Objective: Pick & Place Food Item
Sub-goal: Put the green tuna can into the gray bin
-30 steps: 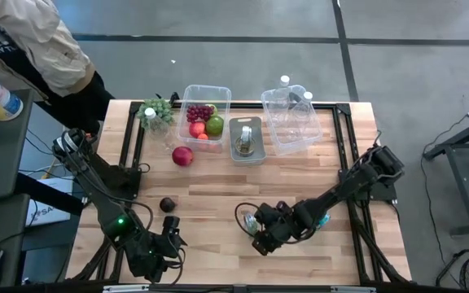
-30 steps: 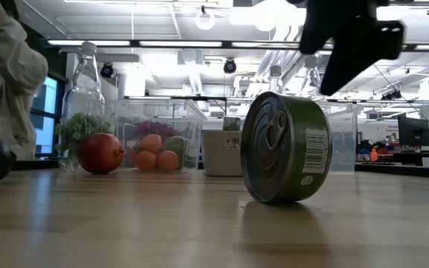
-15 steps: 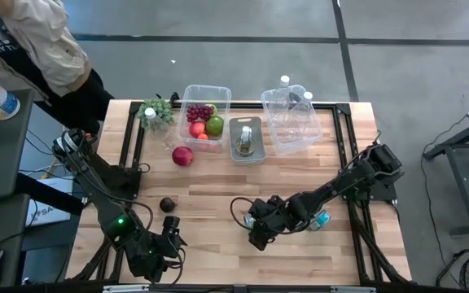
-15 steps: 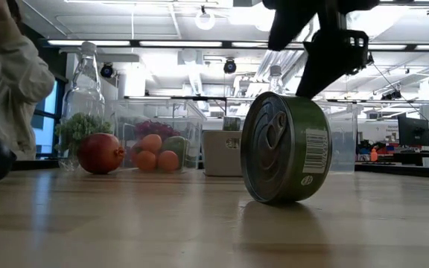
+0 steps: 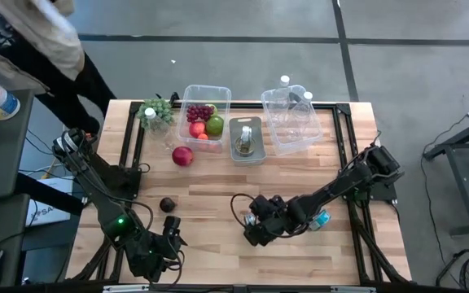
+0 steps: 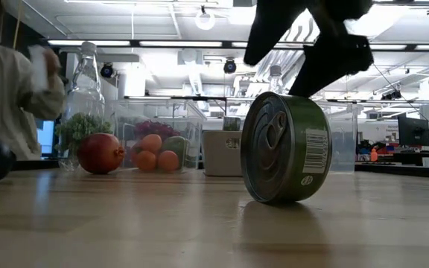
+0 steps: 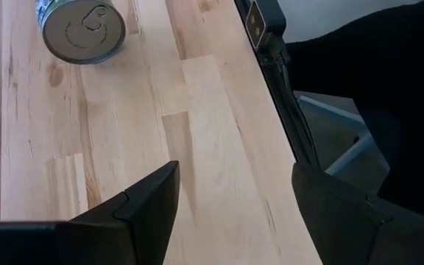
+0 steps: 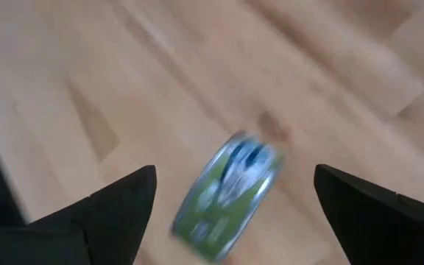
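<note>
R gripper (image 5: 249, 232) wide apart, empty, above can (image 6: 287, 148). Can on its rim mid-table, front; top cam hides it, low cam shows clearly. L gripper (image 7: 234, 202) parted, empty, front-left corner.

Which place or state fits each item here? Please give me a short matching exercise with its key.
Items:
1. green can
2. red apple
3. right gripper
4. small dark fruit

Places or states:
A. bare wood near the left arm
B. jaws open above the can
C. on its edge
D. on the table just outside the fruit bin

Pairs: 1-C, 2-D, 3-B, 4-A
</note>
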